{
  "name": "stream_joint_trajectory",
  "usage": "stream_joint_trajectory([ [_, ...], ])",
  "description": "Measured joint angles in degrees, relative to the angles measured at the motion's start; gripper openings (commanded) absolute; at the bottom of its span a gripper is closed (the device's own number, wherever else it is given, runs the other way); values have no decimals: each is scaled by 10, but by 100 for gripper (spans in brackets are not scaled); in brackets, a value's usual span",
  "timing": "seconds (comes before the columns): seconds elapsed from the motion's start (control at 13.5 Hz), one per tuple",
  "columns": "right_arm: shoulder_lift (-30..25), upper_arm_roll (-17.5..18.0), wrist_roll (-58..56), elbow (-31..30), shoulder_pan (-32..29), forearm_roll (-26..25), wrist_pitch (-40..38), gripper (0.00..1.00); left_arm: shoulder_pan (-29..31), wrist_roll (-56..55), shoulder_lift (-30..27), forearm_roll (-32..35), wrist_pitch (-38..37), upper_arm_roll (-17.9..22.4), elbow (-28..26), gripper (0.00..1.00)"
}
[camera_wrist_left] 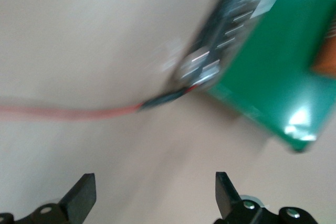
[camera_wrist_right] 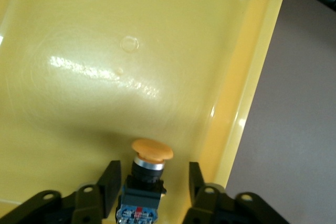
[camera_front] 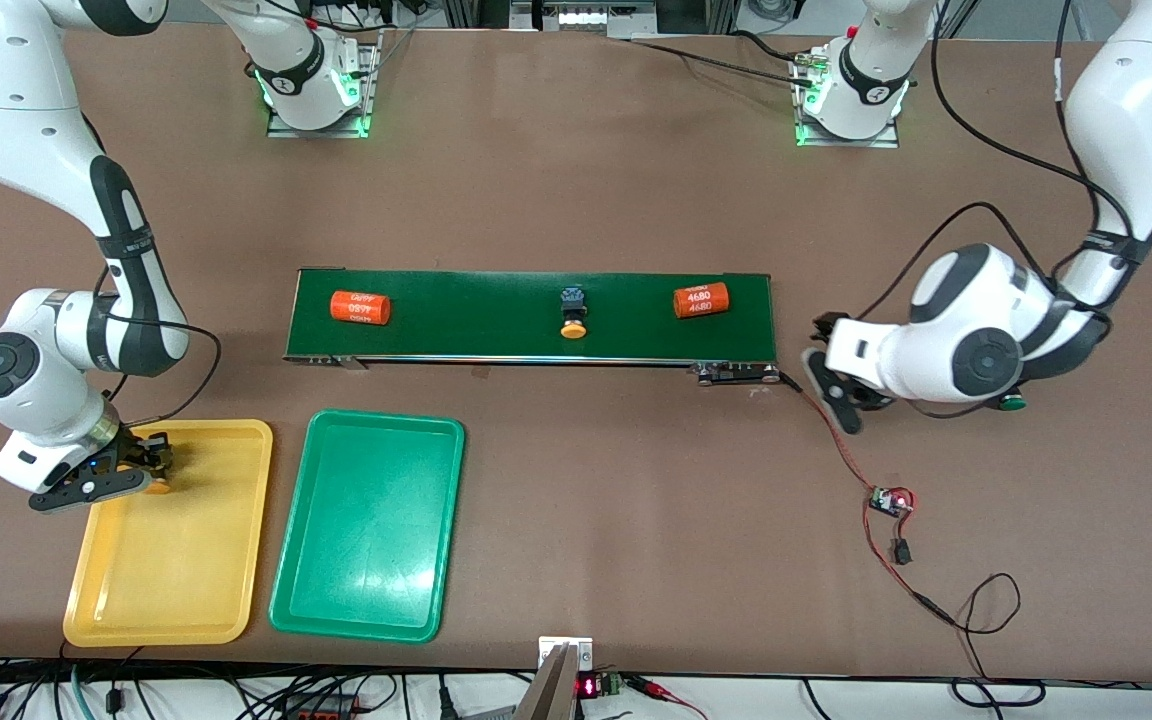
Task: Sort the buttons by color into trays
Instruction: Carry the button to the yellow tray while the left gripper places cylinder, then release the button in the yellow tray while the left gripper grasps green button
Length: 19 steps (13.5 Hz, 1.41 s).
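Observation:
A yellow-capped button (camera_wrist_right: 144, 174) lies in the yellow tray (camera_front: 176, 570) near the edge away from the green tray. My right gripper (camera_front: 158, 462) is low over it, open. The fingers (camera_wrist_right: 110, 182) stand on either side of the button's black body with gaps showing. A second yellow button (camera_front: 572, 312) sits mid-belt. A green button cap (camera_front: 1012, 403) peeks out on the table beside my left arm's wrist. My left gripper (camera_front: 833, 392) hangs open and empty over bare table by the belt's end. The green tray (camera_front: 366, 530) holds nothing.
The dark-green conveyor belt (camera_front: 496, 320) carries two orange "4680" cylinders (camera_front: 359, 307) (camera_front: 701, 299). A red wire (camera_front: 851, 455) runs from the belt's end to a small circuit board (camera_front: 889, 501) nearer the front camera. In the left wrist view the wire (camera_wrist_left: 68, 113) crosses the table.

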Motion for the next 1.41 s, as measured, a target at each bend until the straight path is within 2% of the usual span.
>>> stream_joint_trajectory([
  [0.3, 2, 1, 1, -2, 0, 0, 12, 100, 1, -282, -17, 58, 0, 34, 12, 100],
  [0.45, -6, 3, 9, -9, 6, 1, 9, 100, 0, -362, -20, 61, 0, 52, 37, 100],
  [0.59, -31, 4, 41, -22, 25, 6, -38, 100, 2, -374, -20, 61, -7, 75, 60, 100],
  [0.74, -71, 7, 99, -35, 50, 12, -125, 100, 9, -375, -16, 60, -40, 84, 58, 100],
  [0.89, -115, 9, 141, -60, 79, 26, -171, 100, 20, -377, -12, 60, -39, 89, 36, 100],
  [1.04, -158, 10, 172, -104, 98, 33, -183, 100, 51, -371, -9, 60, -24, 89, 5, 100],
  [1.26, -226, 38, 225, -158, 101, 56, -230, 100, 107, -351, -8, 60, 28, 86, -43, 100],
  [1.34, -248, 53, 242, -164, 101, 72, -253, 100, 117, -352, -8, 60, 52, 86, -61, 96],
  [1.41, -268, 70, 257, -168, 102, 85, -270, 100, 123, -354, -8, 60, 66, 86, -75, 87],
])
